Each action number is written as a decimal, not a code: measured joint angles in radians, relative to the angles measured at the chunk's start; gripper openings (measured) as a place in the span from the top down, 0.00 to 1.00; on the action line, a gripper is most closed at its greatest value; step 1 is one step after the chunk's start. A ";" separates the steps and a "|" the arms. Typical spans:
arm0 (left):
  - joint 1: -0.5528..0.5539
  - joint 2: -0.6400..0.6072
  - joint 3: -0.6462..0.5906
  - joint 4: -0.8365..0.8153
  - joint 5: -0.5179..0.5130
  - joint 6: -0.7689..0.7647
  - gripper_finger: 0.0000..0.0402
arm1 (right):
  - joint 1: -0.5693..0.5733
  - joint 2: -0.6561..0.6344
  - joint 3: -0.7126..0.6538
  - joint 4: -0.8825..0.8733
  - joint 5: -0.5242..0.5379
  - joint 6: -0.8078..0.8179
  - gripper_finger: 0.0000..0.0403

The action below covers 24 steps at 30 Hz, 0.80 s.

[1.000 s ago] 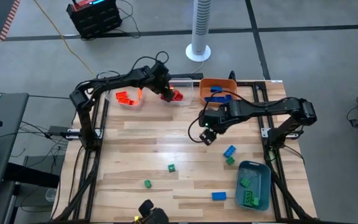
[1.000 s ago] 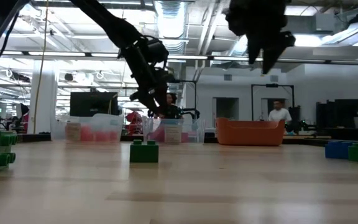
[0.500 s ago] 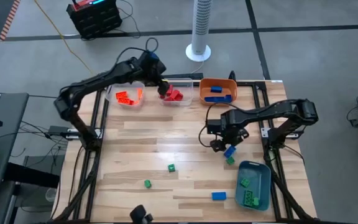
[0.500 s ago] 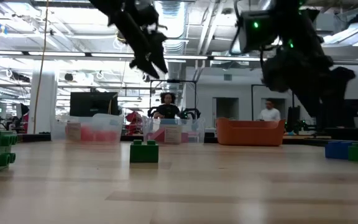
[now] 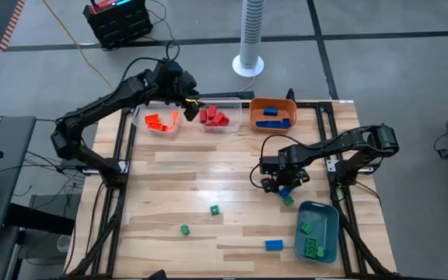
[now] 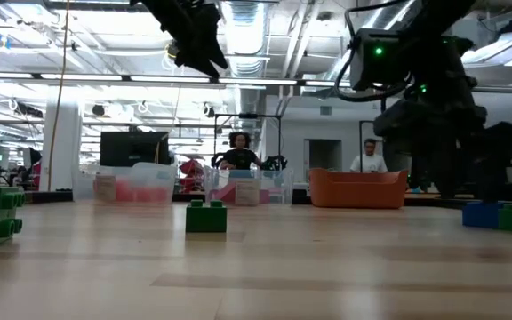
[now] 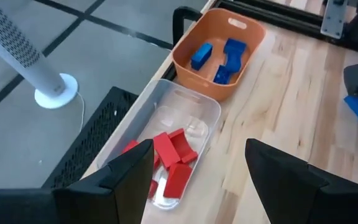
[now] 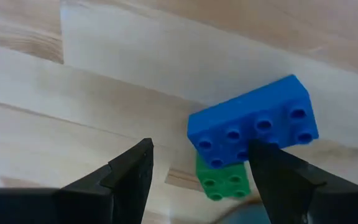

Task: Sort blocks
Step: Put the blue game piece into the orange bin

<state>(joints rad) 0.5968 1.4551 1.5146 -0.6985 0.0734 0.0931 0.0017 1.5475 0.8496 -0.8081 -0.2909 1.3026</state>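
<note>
Left gripper (image 5: 187, 96) had lifted off the clear bin (image 7: 185, 134) at table's 12 o'clock, fingers parted, empty; red blocks (image 7: 169, 162) lay inside, so that drop looked finished. Right gripper (image 8: 197, 171) had descended, fingers spread, over blue block (image 8: 253, 129), studded, touching smaller green block (image 8: 221, 179), toward 4 o'clock.

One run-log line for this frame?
left gripper: open, empty, above red-block bin | right gripper: open, low over blue block | green block: adjacent

Robotics lab, open hall, ceiling ducts (image 6: 243, 22), monitors (image 6: 133, 148), concrete floor (image 5: 379, 19)
</note>
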 joint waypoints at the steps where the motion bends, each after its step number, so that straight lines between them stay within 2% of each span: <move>1: 0.000 0.000 0.000 -0.008 0.000 0.003 0.38 | -0.003 0.000 -0.006 0.015 0.000 -0.016 0.31; 9: 0.000 0.002 0.000 -0.023 -0.003 0.042 0.38 | -0.047 0.003 0.001 0.090 0.059 -0.320 0.31; 12: 0.002 0.002 0.000 -0.025 -0.006 0.043 0.38 | -0.077 0.006 0.043 0.017 0.127 -0.398 0.31; 16: 0.002 0.002 0.000 -0.036 -0.008 0.037 0.38 | -0.106 0.006 0.171 -0.187 0.152 -0.511 0.31; 19: 0.002 0.002 0.000 -0.045 -0.008 0.033 0.38 | -0.111 0.005 0.248 -0.274 0.162 -0.629 0.31; 21: 0.002 0.002 0.000 -0.047 -0.008 0.029 0.38 | -0.110 0.005 0.268 -0.272 0.222 -0.780 0.31; 24: 0.002 0.002 0.000 -0.047 -0.008 0.015 0.38 | -0.102 0.006 0.268 -0.277 0.329 -1.118 0.31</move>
<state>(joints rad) 0.5987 1.4570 1.5143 -0.7452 0.0654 0.1078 -0.1004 1.5532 1.1172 -1.0848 0.0377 0.1847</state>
